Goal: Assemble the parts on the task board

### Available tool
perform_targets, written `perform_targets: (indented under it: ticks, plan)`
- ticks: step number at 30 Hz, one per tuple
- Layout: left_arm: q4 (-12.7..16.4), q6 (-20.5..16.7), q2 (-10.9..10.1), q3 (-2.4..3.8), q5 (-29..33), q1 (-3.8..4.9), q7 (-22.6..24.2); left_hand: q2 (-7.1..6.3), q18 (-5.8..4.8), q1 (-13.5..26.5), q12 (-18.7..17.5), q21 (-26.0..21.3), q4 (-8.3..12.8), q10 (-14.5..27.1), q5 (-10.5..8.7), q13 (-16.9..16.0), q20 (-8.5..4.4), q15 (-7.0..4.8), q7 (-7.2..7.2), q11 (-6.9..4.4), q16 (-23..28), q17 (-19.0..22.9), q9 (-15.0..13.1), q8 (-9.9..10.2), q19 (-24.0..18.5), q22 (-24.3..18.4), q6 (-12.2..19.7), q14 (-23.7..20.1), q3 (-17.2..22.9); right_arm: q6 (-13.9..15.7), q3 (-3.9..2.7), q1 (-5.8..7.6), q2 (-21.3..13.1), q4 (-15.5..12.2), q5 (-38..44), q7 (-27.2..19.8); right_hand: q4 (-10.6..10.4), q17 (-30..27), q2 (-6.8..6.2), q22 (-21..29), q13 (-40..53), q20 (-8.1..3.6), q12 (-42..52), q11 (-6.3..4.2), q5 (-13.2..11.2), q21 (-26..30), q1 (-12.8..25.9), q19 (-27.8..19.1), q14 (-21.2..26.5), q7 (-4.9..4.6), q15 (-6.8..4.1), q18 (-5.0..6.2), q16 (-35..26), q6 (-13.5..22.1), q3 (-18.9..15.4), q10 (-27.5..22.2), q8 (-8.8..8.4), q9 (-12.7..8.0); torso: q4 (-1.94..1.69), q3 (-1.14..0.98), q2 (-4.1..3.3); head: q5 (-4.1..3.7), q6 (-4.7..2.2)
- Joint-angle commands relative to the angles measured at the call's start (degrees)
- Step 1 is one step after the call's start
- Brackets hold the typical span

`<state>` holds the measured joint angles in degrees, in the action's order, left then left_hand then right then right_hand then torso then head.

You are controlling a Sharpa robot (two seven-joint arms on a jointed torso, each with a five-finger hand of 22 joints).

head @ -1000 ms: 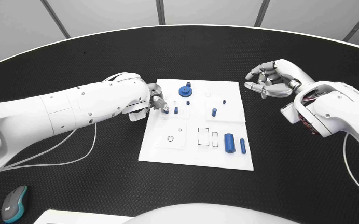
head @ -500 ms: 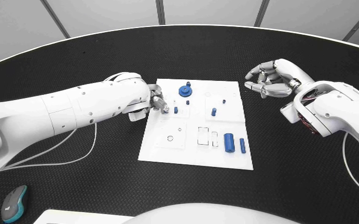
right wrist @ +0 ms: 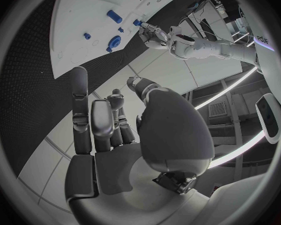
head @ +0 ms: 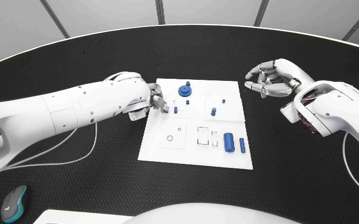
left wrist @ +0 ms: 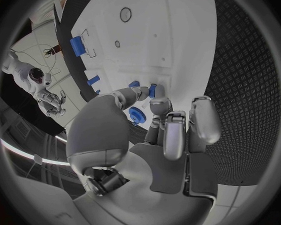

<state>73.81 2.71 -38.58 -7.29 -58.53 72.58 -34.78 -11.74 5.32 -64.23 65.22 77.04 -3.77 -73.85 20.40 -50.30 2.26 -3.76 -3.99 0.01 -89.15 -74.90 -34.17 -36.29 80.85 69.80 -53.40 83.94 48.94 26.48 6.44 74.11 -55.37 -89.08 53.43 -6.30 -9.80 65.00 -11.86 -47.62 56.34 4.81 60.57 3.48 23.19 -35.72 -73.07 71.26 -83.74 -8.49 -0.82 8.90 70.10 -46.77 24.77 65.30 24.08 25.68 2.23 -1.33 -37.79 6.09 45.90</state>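
In the head view, the white rectangular task board (head: 196, 125) is lying at the centre of the frame on the black textured table (head: 90, 182), carrying a blue round gear-like part (head: 184, 91) near its upper edge, a small blue peg (head: 213, 112) in its middle, and a thick blue cylinder (head: 229, 142) beside a thinner blue rod (head: 242, 145) at its lower right. The left hand (head: 155, 100) is reaching over the board's left edge, and the right hand (head: 273, 80) is hovering at the upper right, off the board, fingers curling in on nothing. The left wrist view is showing what the head view is hiding: the left hand's (left wrist: 159, 130) fingertips (left wrist: 158, 104) are pinching a small blue pin (left wrist: 152, 90) against the board. The right wrist view is showing the right hand's (right wrist: 115, 135) fingers loosely bent and holding nothing.
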Motion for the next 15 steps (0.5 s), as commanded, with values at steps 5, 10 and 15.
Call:
perform_targets:
  ticks: [5,10,15]
  plan:
    - [-0.72,0.60,0.65,0.00,0.00,0.00,-0.04,0.63,-0.79,-0.18,-0.07,0.34,7.62,-0.83,0.35,0.16,-0.05,-0.26,-0.05,-0.61,-0.29,-13.96,-0.02,-0.21,0.30,0.03,-0.21,5.75,7.67,-0.03,0.00,0.00,-0.03,-0.05,0.00,0.00,-0.19,0.06,-0.14,-0.10,0.00,0.06,-0.01,-0.10,0.31,0.23,-0.13,0.34,-0.35,0.09,-0.23,0.77,-0.29,0.37,0.28,0.13,0.33,-0.09,0.02,0.04,-0.03,-0.01,0.07]
    - [-1.26,0.60,1.04,0.01,0.00,0.00,-0.09,0.67,-0.77,-0.17,-0.18,0.29,7.61,-0.77,0.37,0.32,-0.06,-0.26,-0.05,-0.61,-0.25,-13.89,-0.01,-0.21,0.26,-0.05,-0.20,5.73,7.69,-0.08,0.00,0.00,-0.09,-0.09,0.00,0.02,-0.19,0.06,-0.14,-0.10,0.00,0.06,-0.01,-0.10,0.31,0.23,-0.13,0.34,-0.35,0.09,-0.23,0.77,-0.29,0.37,0.28,0.13,0.33,-0.09,0.01,0.02,-0.02,-0.05,0.10]
    - [-1.70,0.69,1.29,0.01,0.00,0.00,-0.11,0.70,-0.78,-0.16,-0.21,0.32,7.60,-0.76,0.38,0.34,-0.06,-0.27,-0.05,-0.61,-0.24,-13.87,0.00,-0.20,0.28,-0.01,-0.19,5.72,7.71,-0.13,0.00,0.00,-0.16,-0.15,0.00,0.05,-0.19,0.06,-0.14,-0.10,0.00,0.06,-0.01,-0.10,0.31,0.23,-0.13,0.34,-0.35,0.09,-0.23,0.77,-0.29,0.37,0.28,0.13,0.33,-0.09,-0.03,-0.01,-0.01,-0.11,0.17]
